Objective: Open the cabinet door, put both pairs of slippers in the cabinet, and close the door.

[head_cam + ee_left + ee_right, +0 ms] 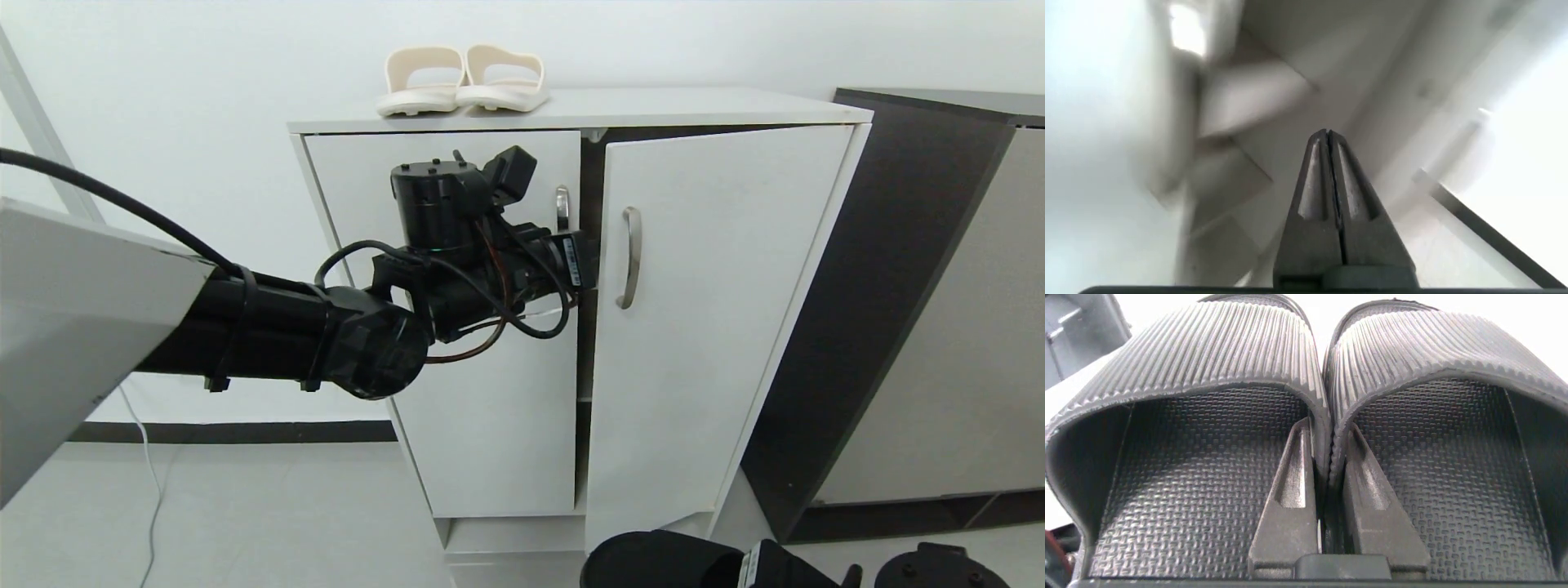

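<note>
The white cabinet [571, 109] has its right door [702, 343] slightly ajar and its left door [482, 425] closed. My left gripper [586, 263] sits at the dark gap between the two doors, at handle height. In the left wrist view, my left gripper [1328, 135] is shut with nothing between its fingers and points into the cabinet's interior. A cream pair of slippers [461, 80] rests on the cabinet top. My right gripper [1328, 429] is shut on the touching inner walls of a black pair of slippers [1208, 367], one finger inside each. This black pair [653, 562] is low in front of the cabinet.
A dark grey cabinet [939, 310] stands right beside the white one. The right door's handle [629, 257] and the left door's handle [562, 208] flank the gap. A thin cable [151, 498] trails over the floor at the left, away from the wall.
</note>
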`<state>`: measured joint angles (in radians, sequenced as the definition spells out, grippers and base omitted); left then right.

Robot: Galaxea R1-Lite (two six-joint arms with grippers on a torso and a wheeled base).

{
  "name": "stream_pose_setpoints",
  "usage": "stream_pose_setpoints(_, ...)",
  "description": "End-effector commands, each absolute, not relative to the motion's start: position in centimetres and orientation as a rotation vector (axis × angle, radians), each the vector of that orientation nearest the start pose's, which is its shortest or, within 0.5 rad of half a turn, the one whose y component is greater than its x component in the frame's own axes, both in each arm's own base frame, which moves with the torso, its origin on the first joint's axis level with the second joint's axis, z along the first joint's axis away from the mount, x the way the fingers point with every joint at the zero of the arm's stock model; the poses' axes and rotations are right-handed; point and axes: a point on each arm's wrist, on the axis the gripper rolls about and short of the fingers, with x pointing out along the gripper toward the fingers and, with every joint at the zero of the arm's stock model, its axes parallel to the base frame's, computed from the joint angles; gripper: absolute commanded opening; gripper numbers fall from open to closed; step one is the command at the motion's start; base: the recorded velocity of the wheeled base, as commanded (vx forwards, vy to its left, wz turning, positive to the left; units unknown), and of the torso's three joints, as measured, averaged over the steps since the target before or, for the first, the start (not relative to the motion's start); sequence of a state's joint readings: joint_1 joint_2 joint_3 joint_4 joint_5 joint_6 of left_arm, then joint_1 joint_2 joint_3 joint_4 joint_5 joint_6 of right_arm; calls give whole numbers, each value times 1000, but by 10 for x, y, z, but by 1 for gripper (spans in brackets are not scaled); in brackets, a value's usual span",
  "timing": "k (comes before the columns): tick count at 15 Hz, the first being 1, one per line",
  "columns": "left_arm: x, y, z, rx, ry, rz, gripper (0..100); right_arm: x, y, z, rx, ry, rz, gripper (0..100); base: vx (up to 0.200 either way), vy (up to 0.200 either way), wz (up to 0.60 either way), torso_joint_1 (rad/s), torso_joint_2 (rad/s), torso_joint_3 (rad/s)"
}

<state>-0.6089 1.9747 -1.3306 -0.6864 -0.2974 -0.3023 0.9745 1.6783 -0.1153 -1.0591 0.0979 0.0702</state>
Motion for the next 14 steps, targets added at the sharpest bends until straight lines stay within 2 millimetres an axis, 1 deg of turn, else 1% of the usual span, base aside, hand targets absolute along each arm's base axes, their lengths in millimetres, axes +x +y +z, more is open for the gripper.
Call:
stream_pose_setpoints(1, 318, -239, 237, -287, 95, -931, 0, 108, 167, 74, -165, 516, 1040, 0, -200, 0, 0, -2, 2, 2)
stream_pose_setpoints(2, 311, -245, 236, -288, 84, -957, 0, 105, 168, 74, -171, 517, 1053, 0, -200, 0, 0, 2, -2, 12)
stream_pose_setpoints(3, 294, -261, 236, -293, 50, -1030, 0, 100, 169, 73, -180, 522, 1076, 0, -200, 0, 0, -2, 2, 7)
stream_pose_setpoints(4, 284, -271, 236, -294, 35, -1087, 0, 98, 169, 72, -184, 524, 1083, 0, -200, 0, 0, 2, 12, 2)
stream_pose_setpoints(6, 275, -278, 237, -295, 30, -1131, 0, 98, 168, 72, -186, 527, 1083, 0, -200, 0, 0, 2, 2, 2)
stream_pose_setpoints(7, 276, -278, 236, -295, 28, -1131, 0, 98, 168, 72, -186, 527, 1083, 0, -200, 0, 0, 2, -2, 2)
stream_pose_setpoints(9, 279, -275, 231, -292, 39, -1116, 0, 98, 168, 72, -186, 527, 1083, 0, 0, 0, 0, 0, 0, 0)
stream_pose_setpoints(14, 298, -251, 231, -293, 31, -1034, 0, 98, 168, 72, -186, 527, 1083, 0, 0, 0, 0, 0, 0, 0)
